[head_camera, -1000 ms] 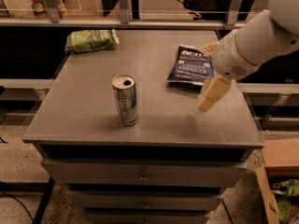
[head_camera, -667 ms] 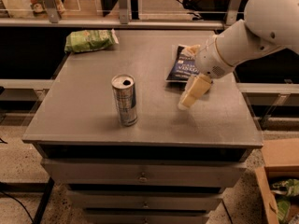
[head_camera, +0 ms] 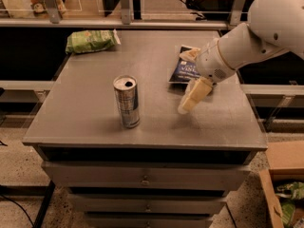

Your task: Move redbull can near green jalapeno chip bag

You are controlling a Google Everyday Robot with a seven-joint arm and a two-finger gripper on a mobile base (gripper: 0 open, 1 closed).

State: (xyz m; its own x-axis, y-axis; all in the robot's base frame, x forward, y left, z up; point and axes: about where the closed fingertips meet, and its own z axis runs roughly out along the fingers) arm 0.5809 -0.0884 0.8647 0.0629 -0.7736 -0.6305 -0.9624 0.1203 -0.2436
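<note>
My hand [head_camera: 186, 107] hangs low over the table [head_camera: 223, 125], holding nothing; it is fully open; the can [head_camera: 127, 102] stands upright to its left, apart from it. The can is tall and slim; a sideways brush would likely topple it and set it rolling. The green bag [head_camera: 90, 41] lies far beyond the can, back left; the blue bag [head_camera: 184, 71] lies just behind my hand, clear of that path.
</note>
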